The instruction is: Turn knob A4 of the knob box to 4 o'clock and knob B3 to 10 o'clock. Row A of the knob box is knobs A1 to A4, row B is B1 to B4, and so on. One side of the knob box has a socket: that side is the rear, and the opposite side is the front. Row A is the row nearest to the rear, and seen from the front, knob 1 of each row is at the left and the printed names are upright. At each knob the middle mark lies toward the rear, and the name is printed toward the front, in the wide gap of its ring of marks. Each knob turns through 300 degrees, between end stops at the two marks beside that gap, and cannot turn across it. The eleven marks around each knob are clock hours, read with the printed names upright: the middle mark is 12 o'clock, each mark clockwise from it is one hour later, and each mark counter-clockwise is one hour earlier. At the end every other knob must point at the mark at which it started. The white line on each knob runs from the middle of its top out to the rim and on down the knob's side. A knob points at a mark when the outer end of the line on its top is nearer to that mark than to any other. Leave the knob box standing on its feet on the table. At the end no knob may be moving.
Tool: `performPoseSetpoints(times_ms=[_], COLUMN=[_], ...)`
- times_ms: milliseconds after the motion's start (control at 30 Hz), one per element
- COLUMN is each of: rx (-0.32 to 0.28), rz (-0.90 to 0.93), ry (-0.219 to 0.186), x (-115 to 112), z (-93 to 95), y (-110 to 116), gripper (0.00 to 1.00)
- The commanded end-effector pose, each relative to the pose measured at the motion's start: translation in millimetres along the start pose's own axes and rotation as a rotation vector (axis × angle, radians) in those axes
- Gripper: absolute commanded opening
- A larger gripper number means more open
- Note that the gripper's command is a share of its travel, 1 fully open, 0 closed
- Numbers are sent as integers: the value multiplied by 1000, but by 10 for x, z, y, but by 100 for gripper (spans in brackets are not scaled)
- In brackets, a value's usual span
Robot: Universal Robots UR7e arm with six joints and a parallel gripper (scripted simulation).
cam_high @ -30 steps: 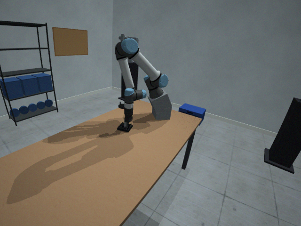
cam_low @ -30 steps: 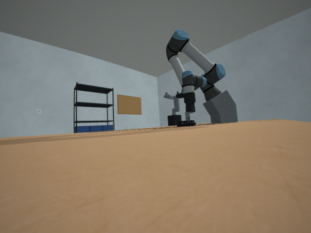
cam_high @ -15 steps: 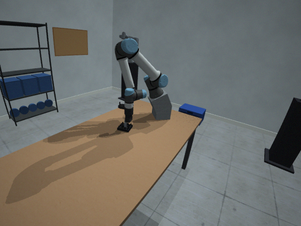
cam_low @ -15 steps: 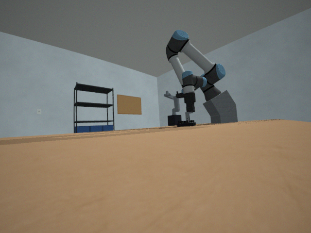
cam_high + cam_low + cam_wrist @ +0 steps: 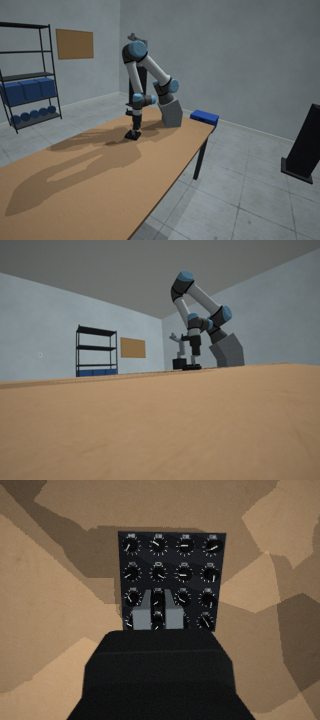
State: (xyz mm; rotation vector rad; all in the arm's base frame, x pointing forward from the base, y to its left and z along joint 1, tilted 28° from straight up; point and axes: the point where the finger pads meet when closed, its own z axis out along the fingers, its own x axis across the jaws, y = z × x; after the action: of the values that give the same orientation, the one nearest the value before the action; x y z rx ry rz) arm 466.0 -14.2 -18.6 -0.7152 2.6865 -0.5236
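Black box [image 5: 134, 136] [image 5: 191, 367] [image 5: 171, 585] under hand. White line marks on it. 2 grey fingertips. Tan table [image 5: 108, 201] [image 5: 160, 420] below hand.

In the far part of the room, the grey arm [image 5: 139, 40] [image 5: 182, 345] is in a different pose: its outer end [image 5: 132, 36] [image 5: 173, 335], on the left, now sits slightly higher than in the earlier pictures, and the link behind it slopes more steeply down to the right.
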Motion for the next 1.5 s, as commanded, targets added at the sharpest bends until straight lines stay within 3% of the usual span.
performPoseSetpoints(times_ms=[0,533,567,1267,1467], rx=[1,1,1,1,1], rz=[-4,-5,-5,-5,-5], ry=[-1,-1,-1,-1,-1], x=[-3,-3,-3,-3,-3], z=[-3,-3,-3,-5,-85], y=[-1,-1,-1,-1,-1], gripper=[30,30,46,46,46])
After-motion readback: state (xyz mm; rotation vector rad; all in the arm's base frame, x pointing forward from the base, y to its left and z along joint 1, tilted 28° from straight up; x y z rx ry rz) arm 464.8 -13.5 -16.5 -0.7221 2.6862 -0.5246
